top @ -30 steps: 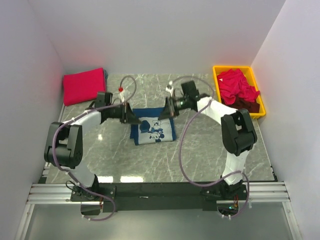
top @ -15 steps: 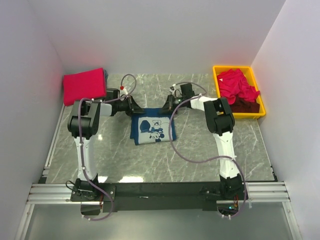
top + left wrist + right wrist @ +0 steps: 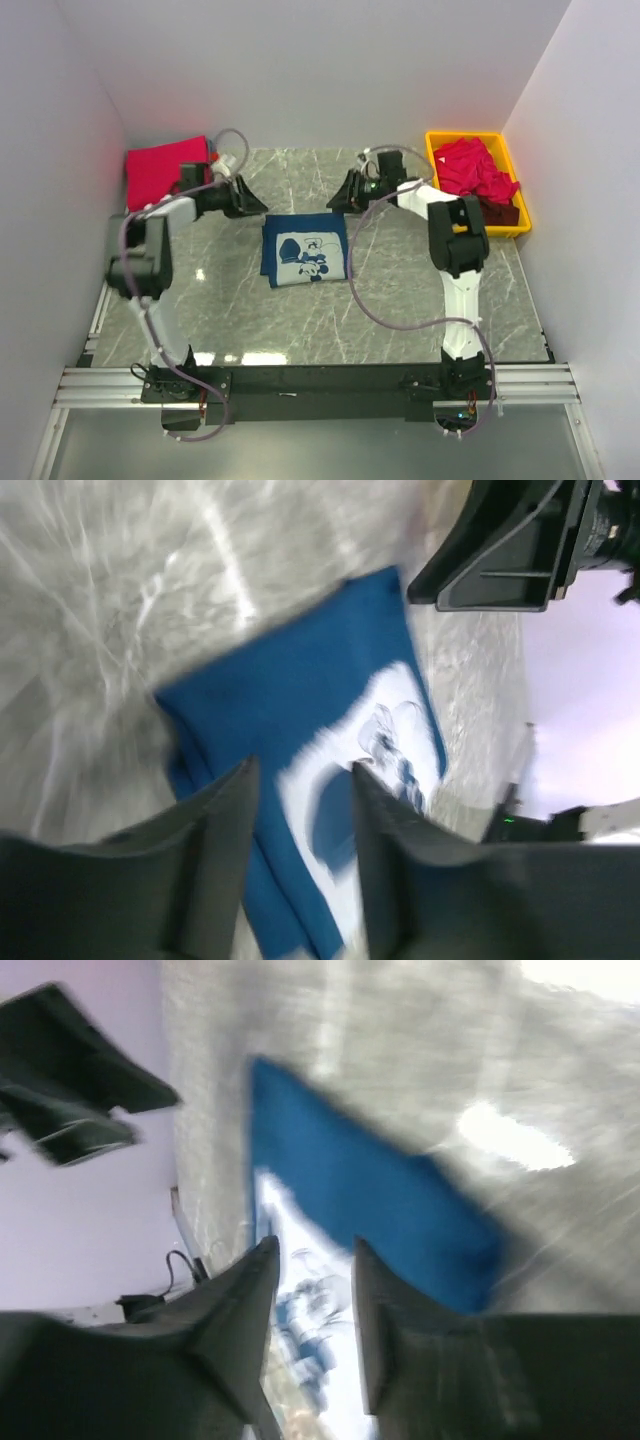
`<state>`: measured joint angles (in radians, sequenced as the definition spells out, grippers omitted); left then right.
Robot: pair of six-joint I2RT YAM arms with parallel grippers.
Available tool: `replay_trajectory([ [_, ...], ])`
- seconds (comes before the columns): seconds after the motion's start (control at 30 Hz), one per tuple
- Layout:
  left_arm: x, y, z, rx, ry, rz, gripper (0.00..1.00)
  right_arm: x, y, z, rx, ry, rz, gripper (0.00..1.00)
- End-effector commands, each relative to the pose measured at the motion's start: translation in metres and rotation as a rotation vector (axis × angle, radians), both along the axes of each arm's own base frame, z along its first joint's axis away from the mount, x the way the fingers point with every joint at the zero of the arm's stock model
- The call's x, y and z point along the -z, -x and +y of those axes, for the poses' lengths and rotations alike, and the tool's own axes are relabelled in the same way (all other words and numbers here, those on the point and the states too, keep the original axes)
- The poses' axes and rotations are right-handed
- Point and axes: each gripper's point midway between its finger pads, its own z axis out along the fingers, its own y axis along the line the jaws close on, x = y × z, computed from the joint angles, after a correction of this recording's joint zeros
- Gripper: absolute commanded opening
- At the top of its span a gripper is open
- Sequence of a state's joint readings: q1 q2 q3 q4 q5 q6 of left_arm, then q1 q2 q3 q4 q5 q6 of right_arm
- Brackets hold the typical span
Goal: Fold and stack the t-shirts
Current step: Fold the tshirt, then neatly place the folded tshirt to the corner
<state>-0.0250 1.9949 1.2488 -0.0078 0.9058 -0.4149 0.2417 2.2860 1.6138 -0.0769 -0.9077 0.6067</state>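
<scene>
A navy t-shirt (image 3: 305,250) lies folded flat in the middle of the table, its white cartoon print facing up. My left gripper (image 3: 257,206) hovers off the shirt's far left corner, open and holding nothing. My right gripper (image 3: 336,202) hovers off the far right corner, also open and empty. The left wrist view shows the navy shirt (image 3: 290,700) beyond my parted left gripper (image 3: 300,780). In the right wrist view the navy shirt (image 3: 380,1200) lies past my right gripper (image 3: 313,1250). A folded red-pink t-shirt (image 3: 166,171) rests at the far left.
A yellow bin (image 3: 433,165) at the far right holds crumpled red-pink shirts (image 3: 475,172) and a dark maroon one (image 3: 497,210). White walls close in the table on three sides. Both arms' cables loop over the table on either side of the navy shirt.
Both grippers opened and let go of the navy shirt's far edge. They drew apart and back towards the far side, and the shirt now lies flat.
</scene>
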Motion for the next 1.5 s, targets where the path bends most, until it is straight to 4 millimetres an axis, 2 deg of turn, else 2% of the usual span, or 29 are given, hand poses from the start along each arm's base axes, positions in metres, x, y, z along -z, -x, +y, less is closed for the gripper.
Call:
replay_trajectory([
  [0.0,-0.097,0.017,0.042,-0.02,-0.162,-0.336,0.53,-0.104,0.011,-0.002,-0.029,0.059,-0.308,0.47],
  [0.07,-0.115,0.027,0.057,-0.059,-0.211,-0.377,0.65,-0.116,0.025,-0.003,-0.056,0.136,-0.357,0.5],
  [0.1,-0.134,0.038,0.072,-0.094,-0.237,-0.416,0.69,-0.122,0.032,0.001,-0.074,0.162,-0.38,0.5],
  [0.13,-0.143,0.041,0.081,-0.131,-0.256,-0.432,0.79,-0.126,0.043,0.013,-0.107,0.192,-0.407,0.5],
  [0.17,-0.153,0.045,0.089,-0.16,-0.261,-0.452,0.87,-0.125,0.054,0.013,-0.134,0.267,-0.434,0.5],
  [0.2,-0.174,0.053,0.104,-0.22,-0.265,-0.485,0.97,-0.127,0.06,0.017,-0.152,0.308,-0.462,0.5],
  [0.23,-0.183,0.056,0.112,-0.255,-0.269,-0.498,0.99,-0.128,0.079,0.037,-0.212,0.34,-0.496,0.5],
  [0.3,-0.205,0.066,0.131,-0.344,-0.268,-0.53,1.0,-0.123,0.094,0.04,-0.256,0.477,-0.573,0.5],
  [0.33,-0.21,0.068,0.136,-0.377,-0.267,-0.533,0.99,-0.121,0.117,0.061,-0.324,0.497,-0.61,0.5],
  [0.4,-0.217,0.072,0.152,-0.452,-0.259,-0.519,0.99,-0.113,0.132,0.07,-0.385,0.593,-0.672,0.49],
  [0.43,-0.215,0.075,0.156,-0.466,-0.259,-0.496,0.99,-0.109,0.139,0.075,-0.407,0.627,-0.69,0.49],
  [0.47,-0.214,0.075,0.16,-0.478,-0.261,-0.481,0.99,-0.1,0.16,0.092,-0.486,0.651,-0.718,0.48],
  [0.53,-0.208,0.076,0.169,-0.511,-0.249,-0.435,0.99,-0.092,0.169,0.1,-0.519,0.714,-0.756,0.48],
  [0.57,-0.201,0.078,0.171,-0.514,-0.244,-0.399,0.99,-0.08,0.187,0.114,-0.587,0.733,-0.769,0.48],
  [0.63,-0.189,0.076,0.175,-0.519,-0.262,-0.356,0.99,-0.07,0.195,0.122,-0.624,0.778,-0.788,0.47],
  [0.67,-0.181,0.078,0.176,-0.519,-0.262,-0.319,0.99,-0.058,0.199,0.126,-0.649,0.804,-0.785,0.46],
  [0.7,-0.172,0.078,0.176,-0.506,-0.265,-0.296,0.99,-0.055,0.209,0.135,-0.676,0.806,-0.798,0.46],
  [0.77,-0.163,0.081,0.176,-0.515,-0.26,-0.26,1.0,-0.037,0.211,0.14,-0.703,0.854,-0.79,0.46],
  [0.83,-0.152,0.084,0.175,-0.522,-0.257,-0.239,0.99,-0.03,0.217,0.148,-0.722,0.87,-0.795,0.46],
  [0.87,-0.151,0.085,0.175,-0.528,-0.255,-0.24,0.99,-0.019,0.216,0.149,-0.729,0.892,-0.786,0.46],
  [1.03,-0.135,0.092,0.177,-0.561,-0.271,-0.242,0.99,0.004,0.211,0.161,-0.736,0.906,-0.781,0.46],
  [1.13,-0.118,0.095,0.179,-0.58,-0.275,-0.195,0.99,0.02,0.209,0.163,-0.752,0.932,-0.762,0.44],
  [1.3,-0.081,0.102,0.171,-0.582,-0.226,-0.075,0.99,0.039,0.204,0.16,-0.746,0.964,-0.76,0.38],
  [1.37,-0.064,0.106,0.167,-0.571,-0.205,-0.029,0.99,0.041,0.199,0.158,-0.731,0.989,-0.768,0.37],
  [1.47,-0.049,0.109,0.161,-0.552,-0.178,0.02,0.96,0.042,0.196,0.155,-0.725,1.005,-0.786,0.32],
])
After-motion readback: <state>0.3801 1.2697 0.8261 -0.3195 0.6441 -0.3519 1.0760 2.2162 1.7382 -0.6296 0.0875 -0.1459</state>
